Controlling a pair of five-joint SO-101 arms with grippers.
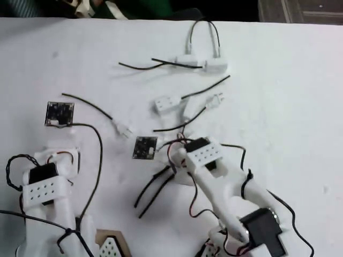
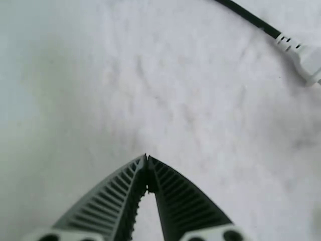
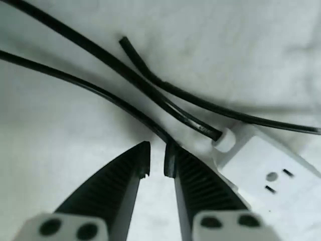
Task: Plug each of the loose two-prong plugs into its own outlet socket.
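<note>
My left jaws are closed, tips meeting over the bare white desk (image 2: 100, 75) and holding nothing. A white two-prong plug on a black cord (image 2: 303, 56) lies apart from them. My right jaws stand slightly parted with nothing between them, just beside a white rectangular outlet socket (image 3: 273, 175) lying face up, with thin black cords (image 3: 100, 56) crossing in front. From above, another white socket block (image 1: 168, 104) and a second loose white plug (image 1: 215, 99) lie near mid-desk, not joined.
</note>
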